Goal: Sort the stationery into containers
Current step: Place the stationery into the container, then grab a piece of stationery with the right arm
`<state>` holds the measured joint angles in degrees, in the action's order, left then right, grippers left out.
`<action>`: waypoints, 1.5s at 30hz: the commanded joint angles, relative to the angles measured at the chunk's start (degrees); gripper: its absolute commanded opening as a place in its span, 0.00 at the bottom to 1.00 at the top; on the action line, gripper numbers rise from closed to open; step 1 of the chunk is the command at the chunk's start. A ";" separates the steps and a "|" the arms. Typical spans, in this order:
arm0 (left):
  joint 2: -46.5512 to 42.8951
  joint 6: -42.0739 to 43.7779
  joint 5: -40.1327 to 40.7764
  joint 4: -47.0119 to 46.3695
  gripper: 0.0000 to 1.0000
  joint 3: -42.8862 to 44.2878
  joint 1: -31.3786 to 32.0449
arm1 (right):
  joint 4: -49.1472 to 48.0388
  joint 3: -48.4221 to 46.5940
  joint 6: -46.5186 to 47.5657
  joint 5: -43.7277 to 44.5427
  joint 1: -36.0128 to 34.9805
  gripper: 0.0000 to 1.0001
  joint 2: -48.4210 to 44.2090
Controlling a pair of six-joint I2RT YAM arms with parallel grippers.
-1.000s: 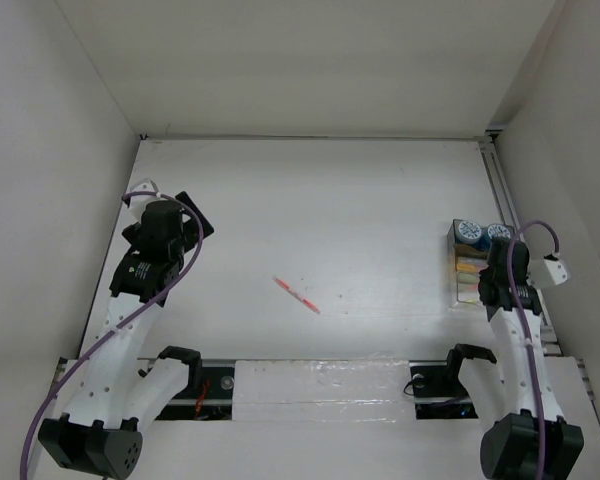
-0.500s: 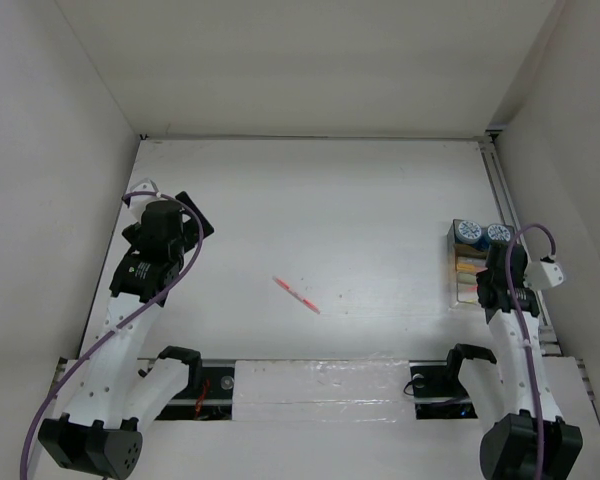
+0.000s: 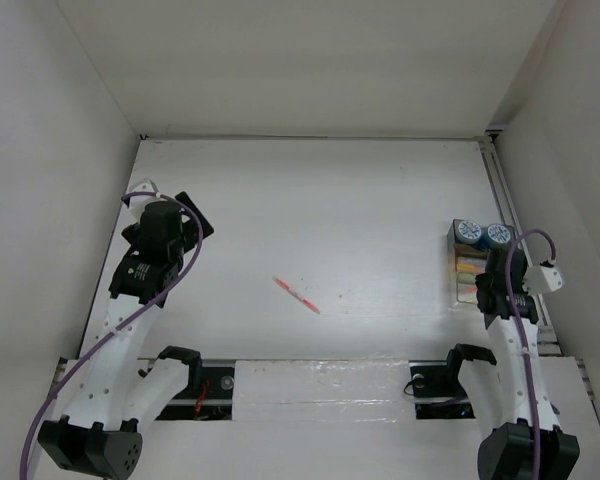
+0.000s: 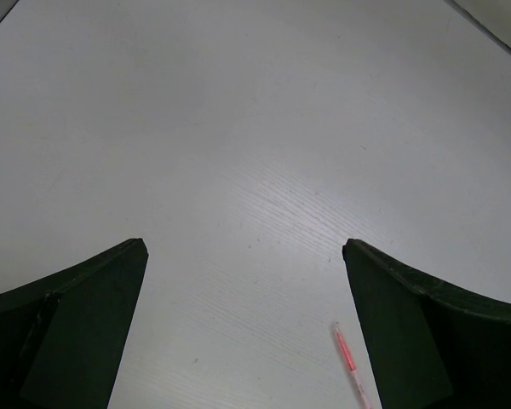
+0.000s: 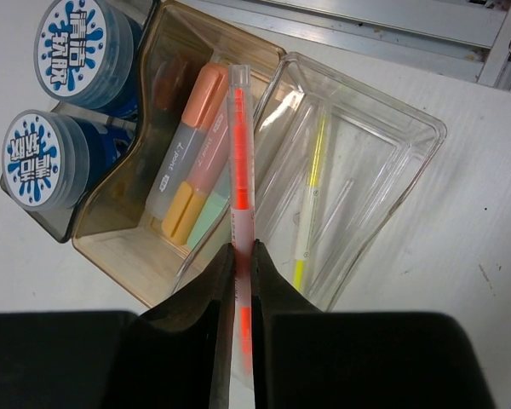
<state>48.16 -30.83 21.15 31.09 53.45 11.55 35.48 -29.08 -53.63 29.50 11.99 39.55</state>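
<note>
My right gripper (image 5: pixel 241 256) is shut on a thin red-pink pen (image 5: pixel 239 153) and holds it over the divider between the tray's two compartments. The tan compartment (image 5: pixel 111 247) holds orange, yellow and green markers (image 5: pixel 187 162). The clear compartment (image 5: pixel 409 170) holds a yellow pen (image 5: pixel 311 196). Two blue-and-white tubs (image 5: pixel 81 38) stand at the tray's far end; they also show in the top view (image 3: pixel 469 231). A second red-pink pen (image 3: pixel 297 295) lies mid-table and shows in the left wrist view (image 4: pixel 351 362). My left gripper (image 4: pixel 243 247) is open and empty, at the table's left (image 3: pixel 185 215).
An aluminium rail (image 3: pixel 505 200) runs along the table's right edge just beyond the tray (image 3: pixel 465 270). White walls close in the left, back and right sides. Black clamps (image 3: pixel 180 360) sit at the near edge by the arm bases.
My right wrist has drawn slightly toward the near edge with the pen, uncovering more of the tubs. The left arm and the pen on the table have not moved.
</note>
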 commanded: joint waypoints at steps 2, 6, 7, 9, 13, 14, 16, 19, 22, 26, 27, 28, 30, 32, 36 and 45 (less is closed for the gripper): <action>-0.88 0.86 -0.23 -1.30 1.00 1.66 0.23 | -2.00 0.08 -1.12 0.04 0.32 0.13 -0.44; -0.35 0.86 -0.23 -1.30 1.00 1.66 0.23 | -2.00 0.08 -1.13 0.04 0.32 0.16 -0.44; -0.35 0.86 -0.23 -1.30 1.00 1.66 0.23 | -2.00 0.08 -1.13 0.04 0.32 0.18 -0.44; -0.35 0.86 -0.23 -1.30 1.00 1.66 0.23 | -2.00 0.08 -1.13 0.04 0.32 0.24 -0.44; 0.18 0.86 -0.23 -1.30 1.00 1.66 0.23 | -2.00 0.60 -1.13 0.04 0.32 0.46 -0.97; 0.18 0.86 -0.23 -1.30 1.00 1.66 0.23 | -2.00 0.60 -1.13 0.04 0.32 0.49 -0.97; 0.18 0.86 -0.23 -1.30 1.00 1.66 0.23 | -2.00 0.60 -1.13 0.04 0.32 0.56 -0.97; 0.18 0.86 -0.23 -1.30 1.00 1.66 0.23 | -2.00 0.60 -1.13 0.04 0.32 0.57 -0.97; 0.18 0.86 -0.23 -1.30 1.00 1.66 0.23 | -2.00 0.60 -1.13 0.56 0.32 0.57 -1.49; 0.18 0.86 -0.23 -1.30 1.00 1.66 0.23 | -2.00 0.60 -1.13 0.56 0.32 0.57 -1.49; 0.18 0.86 -0.23 -1.30 1.00 1.66 0.23 | -2.00 0.60 -1.13 0.56 0.32 0.57 -1.49; 0.18 0.86 -0.23 -1.30 1.00 1.66 0.23 | -2.00 0.60 -1.13 0.56 0.32 0.57 -1.49; 0.18 0.86 -0.23 -1.30 1.00 1.66 0.23 | -2.00 0.60 -1.66 1.18 0.32 0.57 -1.49; 0.18 0.86 -0.23 -1.30 1.00 1.66 0.23 | -3.31 1.21 -0.18 1.18 0.32 0.57 -1.49; 0.18 0.86 -0.23 -1.30 1.00 1.66 0.23 | -14.02 1.22 14.04 -14.17 0.32 0.60 -3.77; 1.23 -0.45 2.93 -0.77 1.00 1.66 0.23 | -21.09 -11.13 38.31 -44.52 -12.92 0.71 8.06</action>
<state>49.50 -30.63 21.69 31.09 53.45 11.55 18.55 -32.27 -27.59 -1.93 6.37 42.70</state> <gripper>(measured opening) 0.997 0.710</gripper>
